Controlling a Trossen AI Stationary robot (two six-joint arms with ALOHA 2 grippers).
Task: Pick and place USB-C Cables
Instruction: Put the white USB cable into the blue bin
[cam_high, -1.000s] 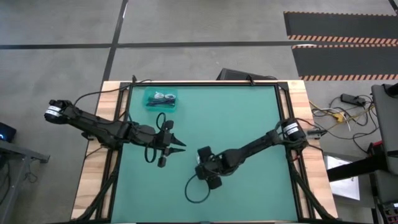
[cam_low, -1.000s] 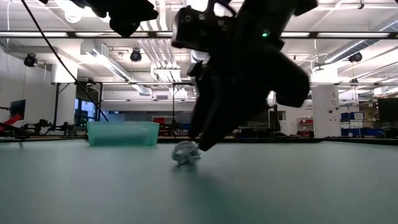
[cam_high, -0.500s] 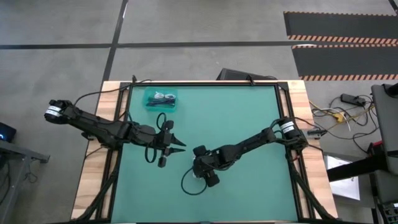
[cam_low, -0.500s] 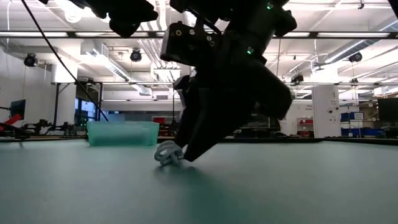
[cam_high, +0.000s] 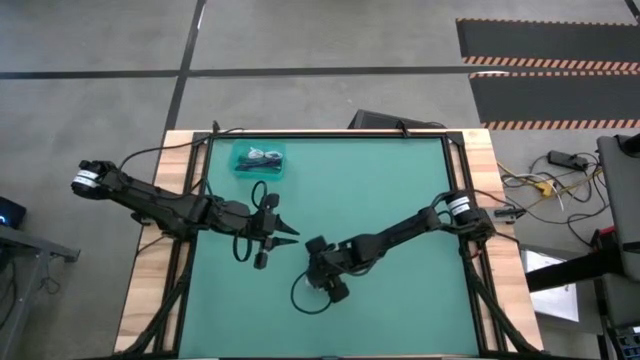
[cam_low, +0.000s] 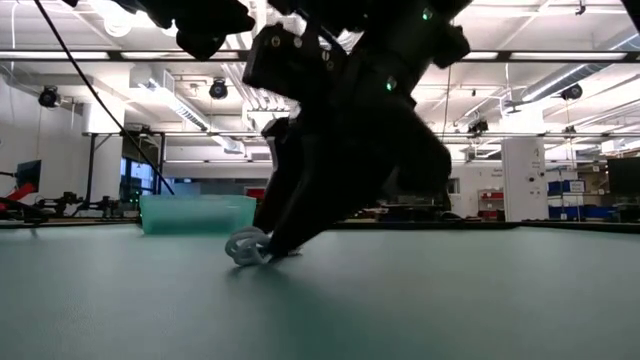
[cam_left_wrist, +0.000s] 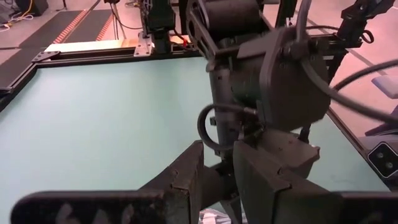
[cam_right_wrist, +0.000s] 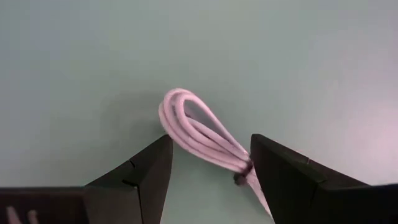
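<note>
A white USB-C cable bundle lies flat on the green mat, between the open fingers of my right gripper. The low view shows the same bundle at the tips of that gripper, which slants down from the table's right, left of the mat's middle. My left gripper hovers open above the mat, left of the right gripper, and holds nothing. The teal bin stands at the far left of the mat, with other cable bundles lying in it. My right gripper is open around the white bundle. The bundle's tied end lies against the inner side of one finger; its looped end stands just off the other finger. The fingers slant down from the table's right. The bundle rests on the mat.
Black arm wires loop beside both grippers, one on the mat near the right gripper and one by the left wrist. Wooden borders and black rails frame the mat. Bare mat stretches to the far right.
My right gripper has moved toward the table's left, low over the mat, closer to the left gripper. The white bundle has slid along the mat with it, staying at its fingertips and nearer the bin's side.
</note>
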